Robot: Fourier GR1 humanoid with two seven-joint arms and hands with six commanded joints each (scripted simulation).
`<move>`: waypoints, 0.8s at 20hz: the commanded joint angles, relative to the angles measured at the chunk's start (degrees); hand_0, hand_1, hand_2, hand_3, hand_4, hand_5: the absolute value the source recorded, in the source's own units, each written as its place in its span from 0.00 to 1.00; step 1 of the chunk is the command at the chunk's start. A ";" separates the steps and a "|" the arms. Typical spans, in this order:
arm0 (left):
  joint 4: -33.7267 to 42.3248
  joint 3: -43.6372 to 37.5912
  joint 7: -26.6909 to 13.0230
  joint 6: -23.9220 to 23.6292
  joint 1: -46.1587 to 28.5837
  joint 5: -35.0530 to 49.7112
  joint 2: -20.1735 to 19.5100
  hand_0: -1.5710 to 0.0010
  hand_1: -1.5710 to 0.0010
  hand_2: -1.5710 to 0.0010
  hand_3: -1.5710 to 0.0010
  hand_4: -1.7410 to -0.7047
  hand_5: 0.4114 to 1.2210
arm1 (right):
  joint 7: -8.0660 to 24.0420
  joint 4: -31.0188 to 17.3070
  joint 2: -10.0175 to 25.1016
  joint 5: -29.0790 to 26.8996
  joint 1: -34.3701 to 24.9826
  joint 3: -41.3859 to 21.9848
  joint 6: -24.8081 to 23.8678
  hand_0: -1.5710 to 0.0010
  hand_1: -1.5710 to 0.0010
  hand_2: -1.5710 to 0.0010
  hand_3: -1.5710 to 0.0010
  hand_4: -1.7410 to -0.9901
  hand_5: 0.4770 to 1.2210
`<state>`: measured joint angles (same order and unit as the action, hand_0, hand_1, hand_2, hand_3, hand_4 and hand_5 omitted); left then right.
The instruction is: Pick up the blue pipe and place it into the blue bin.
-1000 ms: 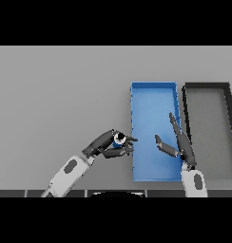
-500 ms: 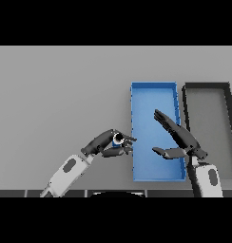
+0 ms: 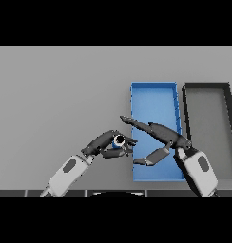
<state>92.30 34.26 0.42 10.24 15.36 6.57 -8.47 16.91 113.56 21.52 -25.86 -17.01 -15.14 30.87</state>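
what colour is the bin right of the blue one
Dark grey, almost black bin, seen in the head view.

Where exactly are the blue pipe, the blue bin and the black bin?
blue pipe [image 3: 118, 141], head view, its round open end.
blue bin [image 3: 153, 102], head view, its bare floor.
black bin [image 3: 210, 118], head view, its grey floor.

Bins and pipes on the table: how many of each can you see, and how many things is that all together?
Bins: 2, a blue bin and a black bin beside it.
Pipes: 1, the blue pipe, held in the left hand just left of the blue bin.
Total: 3 things.
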 commanded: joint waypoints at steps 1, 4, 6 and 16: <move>0.35 0.18 0.69 0.53 -0.33 0.10 -0.25 0.00 0.00 0.00 0.08 0.01 1.00 | 0.16 -0.11 -0.54 0.47 -0.79 -1.22 0.85 1.00 1.00 1.00 1.00 0.58 0.03; -0.42 -0.35 1.13 1.09 0.54 0.26 0.20 0.00 0.00 0.00 0.04 0.14 1.00 | 1.87 -1.85 -2.55 2.17 -4.82 -3.64 1.58 1.00 1.00 1.00 1.00 0.65 0.05; -1.17 -0.66 1.30 1.92 0.41 0.80 0.07 0.00 0.00 0.00 0.03 0.19 1.00 | 3.41 -4.43 -4.74 3.53 -8.02 -4.85 1.13 1.00 1.00 1.00 1.00 0.66 0.06; -0.72 -0.26 -3.14 0.55 1.42 -5.21 -0.42 0.00 0.02 0.00 0.29 0.09 1.00 | 3.87 -12.09 -10.90 4.00 -15.91 -8.58 3.06 0.56 0.55 0.55 0.58 0.41 0.01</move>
<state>91.56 34.01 -2.53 10.89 16.76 1.34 -8.89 20.38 101.50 10.60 -21.92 -32.94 -23.70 33.87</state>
